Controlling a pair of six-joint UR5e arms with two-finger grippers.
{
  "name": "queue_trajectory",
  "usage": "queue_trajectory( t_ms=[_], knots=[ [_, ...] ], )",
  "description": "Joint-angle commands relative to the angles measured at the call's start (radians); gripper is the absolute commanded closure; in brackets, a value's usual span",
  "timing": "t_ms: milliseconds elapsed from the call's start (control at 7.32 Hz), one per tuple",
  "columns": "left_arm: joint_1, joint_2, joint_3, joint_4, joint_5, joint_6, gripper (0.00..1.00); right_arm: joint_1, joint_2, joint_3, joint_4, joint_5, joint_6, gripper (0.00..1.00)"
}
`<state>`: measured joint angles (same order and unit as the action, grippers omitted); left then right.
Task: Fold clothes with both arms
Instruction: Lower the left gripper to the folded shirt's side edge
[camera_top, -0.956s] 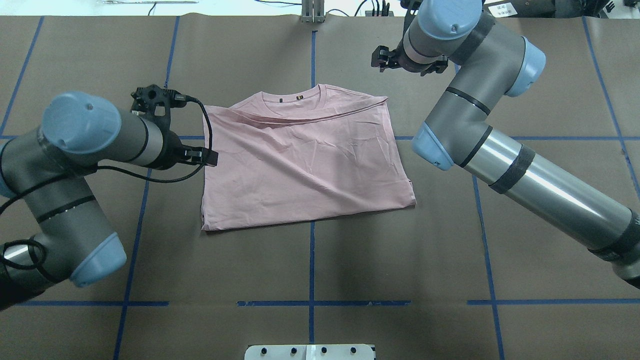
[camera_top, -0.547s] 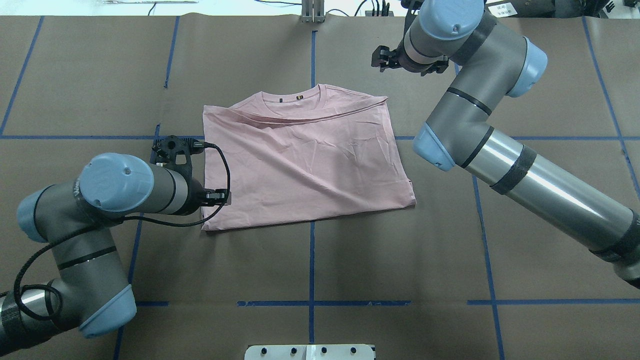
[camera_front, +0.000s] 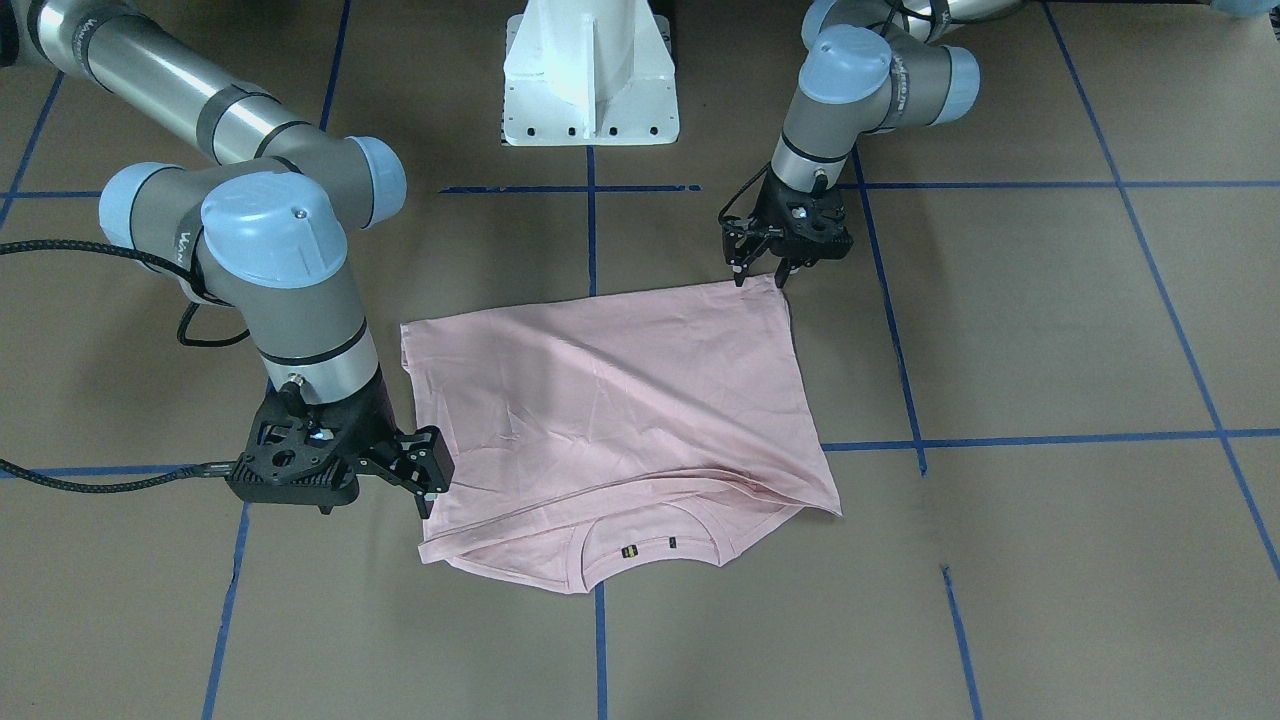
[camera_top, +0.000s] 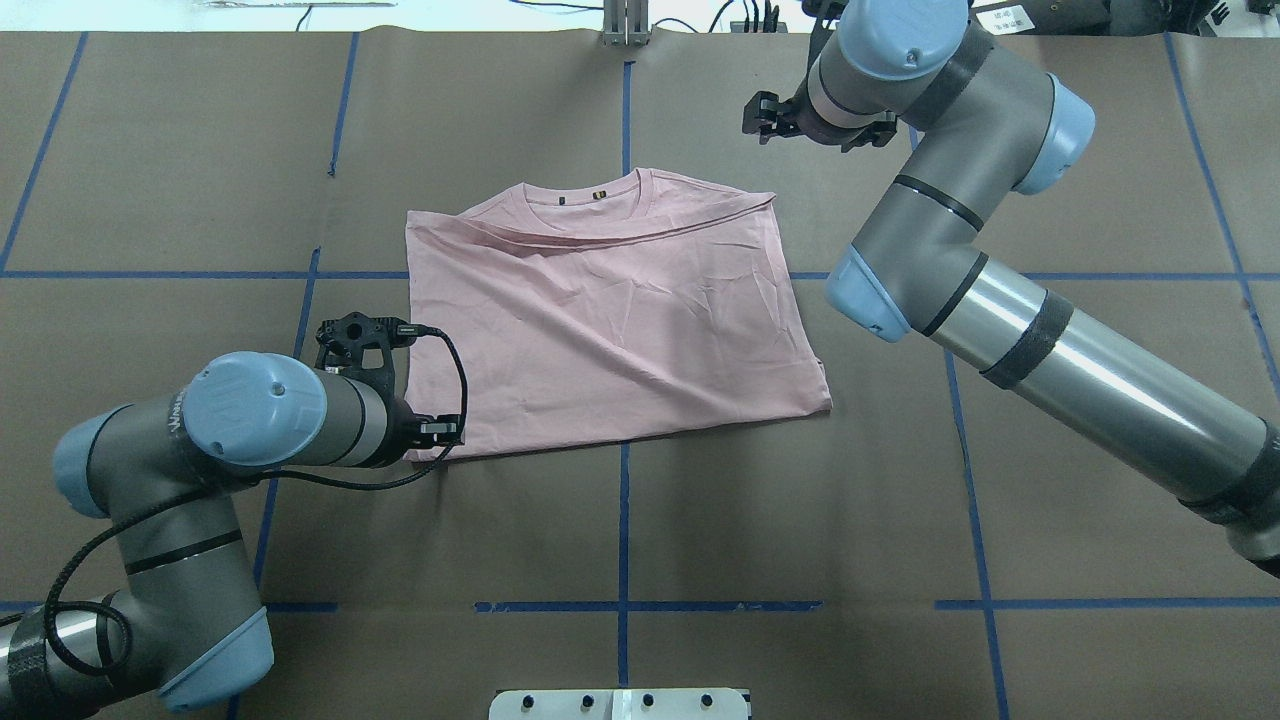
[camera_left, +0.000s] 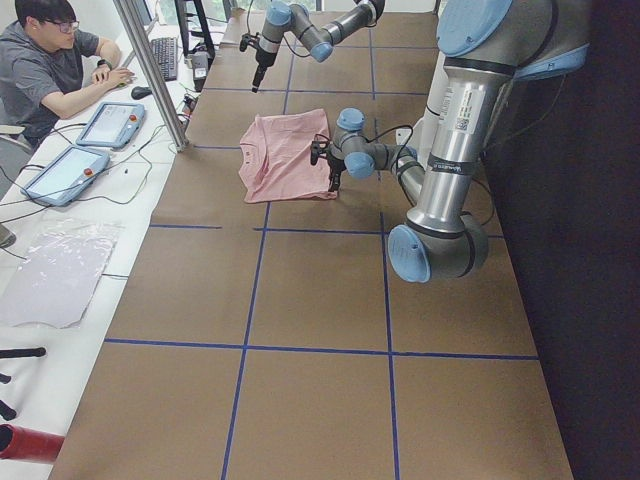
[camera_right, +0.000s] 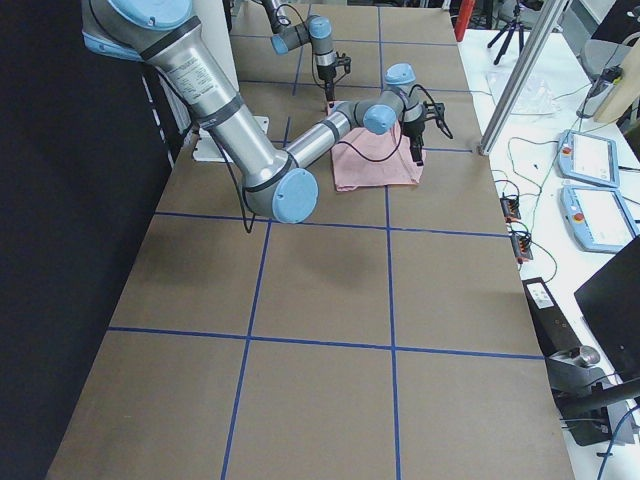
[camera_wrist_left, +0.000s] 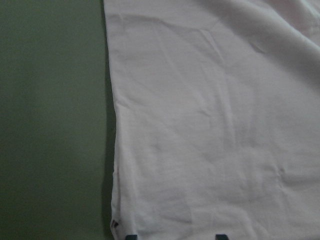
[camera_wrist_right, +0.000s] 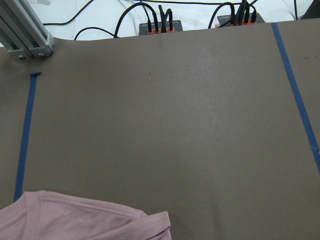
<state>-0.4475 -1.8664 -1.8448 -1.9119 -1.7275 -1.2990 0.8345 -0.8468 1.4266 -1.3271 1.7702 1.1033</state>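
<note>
Hovering with jaws spread at 1 hem corner of the pink T-shirt, flat at mid-table, the left gripper seems ready to pinch. The right gripper hangs beside the collar end; its jaws are apart.

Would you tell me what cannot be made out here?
- Underside of the T-shirt: face down in every view.
- Whether the left gripper touches the shirt: too small in the front-facing view; left wrist view's bottom edge cuts off its fingers.
</note>
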Motion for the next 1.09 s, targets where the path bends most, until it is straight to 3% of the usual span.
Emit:
queue_trajectory(
  t_ms=[0,273,547,820,956],
  knots=[
    [0.001,0.012,0.002,0.001,0.0,0.004,0.4,0.0,0.0,0.0,0.002,0.0,0.003,0.0],
    [0.006,0.01,0.004,0.001,0.002,0.001,0.44,0.0,-0.002,0.0,0.0,0.0,0.003,0.0],
    [0.023,0.01,0.007,0.001,0.002,0.0,0.65,0.0,-0.002,0.0,0.0,0.0,0.001,0.0],
    [0.03,0.012,0.007,0.002,0.003,0.0,1.0,0.0,-0.002,0.0,0.0,0.0,0.003,0.0],
    [0.029,0.021,0.007,0.001,0.003,0.003,1.0,0.0,-0.002,0.0,0.0,0.0,0.003,0.0]
  ],
)
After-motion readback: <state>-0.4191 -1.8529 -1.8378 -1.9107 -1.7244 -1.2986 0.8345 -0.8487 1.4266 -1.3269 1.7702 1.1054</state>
